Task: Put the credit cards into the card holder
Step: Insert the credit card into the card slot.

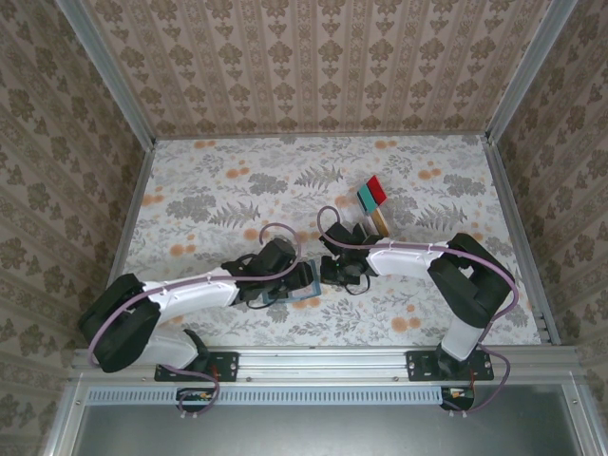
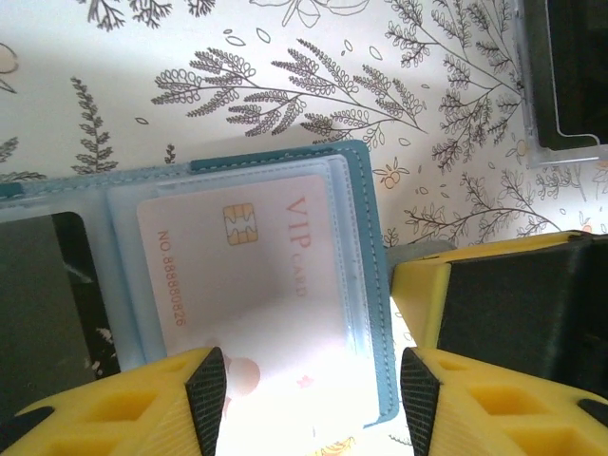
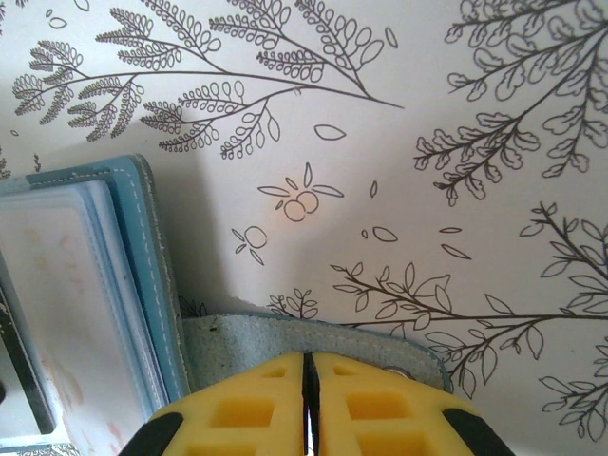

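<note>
Low over card holder [image 2: 370,285] — left jaws apart | right jaws pinching its flap [image 3: 285,337]

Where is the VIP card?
In the left wrist view, the VIP card sits in a clear pocket of the card holder, ahead of the left pincer.

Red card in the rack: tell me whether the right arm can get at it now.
Probably not yet: the right gripper is shut on the card holder's flap and must release first. Beyond that, nothing seems to block the red card.
</note>
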